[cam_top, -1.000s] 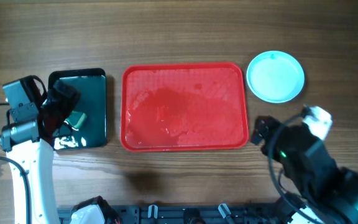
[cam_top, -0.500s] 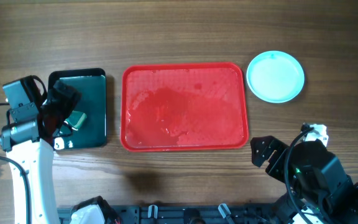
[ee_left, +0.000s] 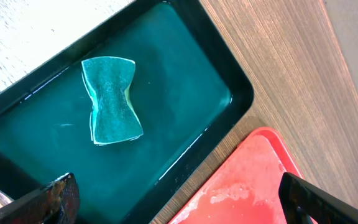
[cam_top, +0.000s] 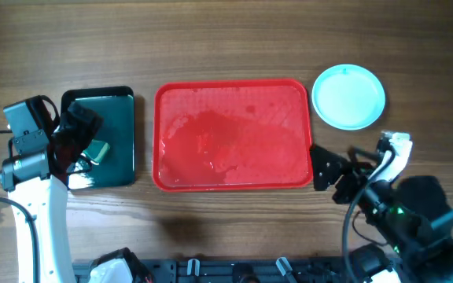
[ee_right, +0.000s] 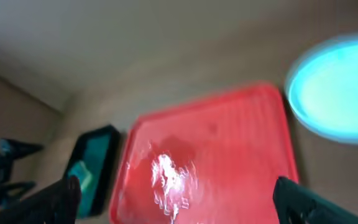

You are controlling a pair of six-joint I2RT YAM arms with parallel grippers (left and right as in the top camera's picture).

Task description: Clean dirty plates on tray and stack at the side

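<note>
Sitting mid-table: your red tray (cam_top: 234, 182) lies flat with its long side across; its floor shows only a wet sheen.
Plates: you see one pale turquoise plate (cam_top: 348, 96) from above, on the wood just off the tray's far right corner, apart from the rim. You cannot tell whether others lie under it.
Tray edges: a raised rim runs all round, with rounded corners. A narrow strip of wood separates its left rim from the black tray (cam_top: 120, 126).
Black tray: it holds teal water and a green sponge (ee_left: 110, 99), pinched at the waist and lying loose.
Open room: you have broad bare table (cam_top: 226, 39) beyond the far rims.
Left arm: it runs up the table's left side, wrist over the black tray. The left gripper (ee_left: 180, 198) has its fingers spread wide and empty.
Right arm: it is folded low at the near right. The right gripper (ee_right: 179, 196) is beside the red tray's near right corner, looking across the tray. The view is blurred, but the fingers are wide apart and empty.
</note>
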